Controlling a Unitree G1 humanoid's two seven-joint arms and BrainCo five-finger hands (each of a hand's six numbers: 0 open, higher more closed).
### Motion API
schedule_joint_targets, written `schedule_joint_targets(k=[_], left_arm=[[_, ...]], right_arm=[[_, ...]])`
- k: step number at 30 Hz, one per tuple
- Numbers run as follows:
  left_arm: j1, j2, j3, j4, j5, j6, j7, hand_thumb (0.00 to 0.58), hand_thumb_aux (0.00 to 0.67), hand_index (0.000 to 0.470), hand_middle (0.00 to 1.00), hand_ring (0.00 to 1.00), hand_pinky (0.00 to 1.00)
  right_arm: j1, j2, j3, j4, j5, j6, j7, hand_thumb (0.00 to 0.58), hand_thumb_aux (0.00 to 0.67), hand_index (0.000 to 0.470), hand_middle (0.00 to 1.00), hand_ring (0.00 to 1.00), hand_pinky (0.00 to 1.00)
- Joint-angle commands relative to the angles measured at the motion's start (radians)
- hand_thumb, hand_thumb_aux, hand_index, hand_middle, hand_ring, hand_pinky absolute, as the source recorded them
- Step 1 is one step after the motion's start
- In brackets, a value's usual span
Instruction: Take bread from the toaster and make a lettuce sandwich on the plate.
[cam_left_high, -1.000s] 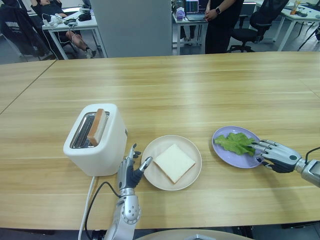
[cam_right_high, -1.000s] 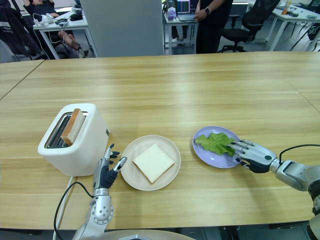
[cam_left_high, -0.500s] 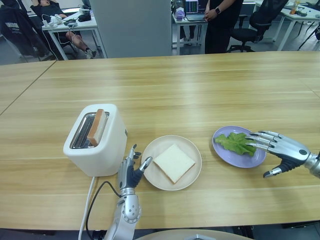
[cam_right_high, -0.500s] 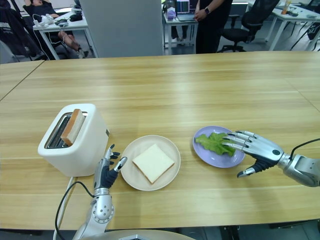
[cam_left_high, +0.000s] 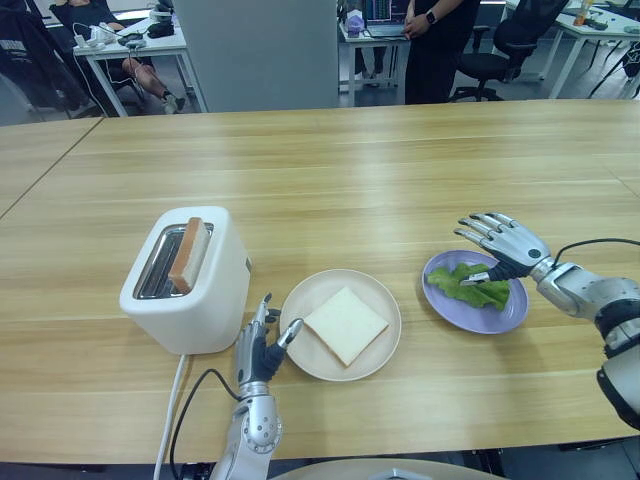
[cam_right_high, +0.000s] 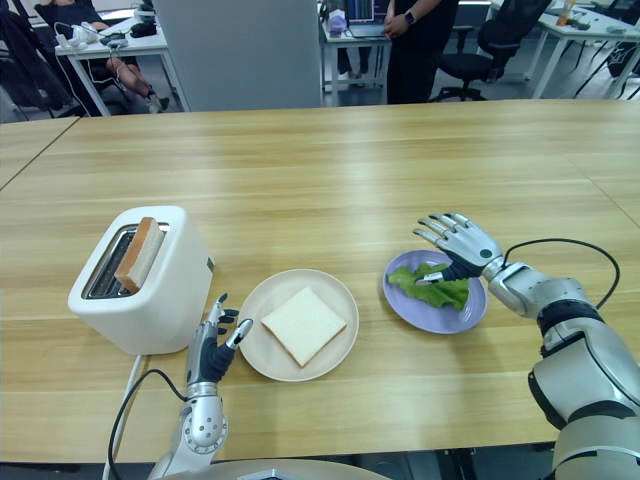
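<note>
The square slice of white bread (cam_left_high: 345, 325) lies flat on the round beige plate (cam_left_high: 378, 352). Left of that plate stands the white toaster (cam_left_high: 195, 300), with a browned slice (cam_left_high: 189, 256) upright in its slot. Between them the left hand (cam_left_high: 257, 352) stands upright, fingers (cam_left_high: 264, 310) straight and holding nothing. Right of the beige plate, the green lettuce leaf (cam_left_high: 470, 288) rests on a round lilac plate (cam_left_high: 500, 318). The right hand (cam_left_high: 503, 242) hovers over it, fingers (cam_left_high: 480, 222) spread wide, its thumb tip at the leaf. All sit on the pale wooden bench (cam_left_high: 350, 170).

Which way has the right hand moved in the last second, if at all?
Yes. The right hand went from the purple plate's near-right rim to above its far rim, farther from the robot and slightly left, fingers spread over the lettuce.
</note>
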Motion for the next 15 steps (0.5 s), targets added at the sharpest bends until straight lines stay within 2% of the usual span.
schedule_joint_targets(k=[1, 15], left_arm=[[0.015, 0.001, -0.007, -0.029, 0.008, 0.008, -0.007, 0.0, 0.0, 0.0, 0.35, 0.35, 0.35], [0.052, -0.009, -0.006, -0.045, 0.008, 0.01, -0.003, 0.0, 0.0, 0.0, 0.35, 0.35, 0.35]], right_arm=[[-0.017, 0.018, 0.063, 0.048, -0.034, 0.045, -0.001, 0.0, 0.0, 0.0, 0.0, 0.0, 0.0], [-0.019, -0.032, 0.21, 0.116, -0.087, 0.109, -0.062, 0.0, 0.0, 0.0, 0.0, 0.0, 0.0]])
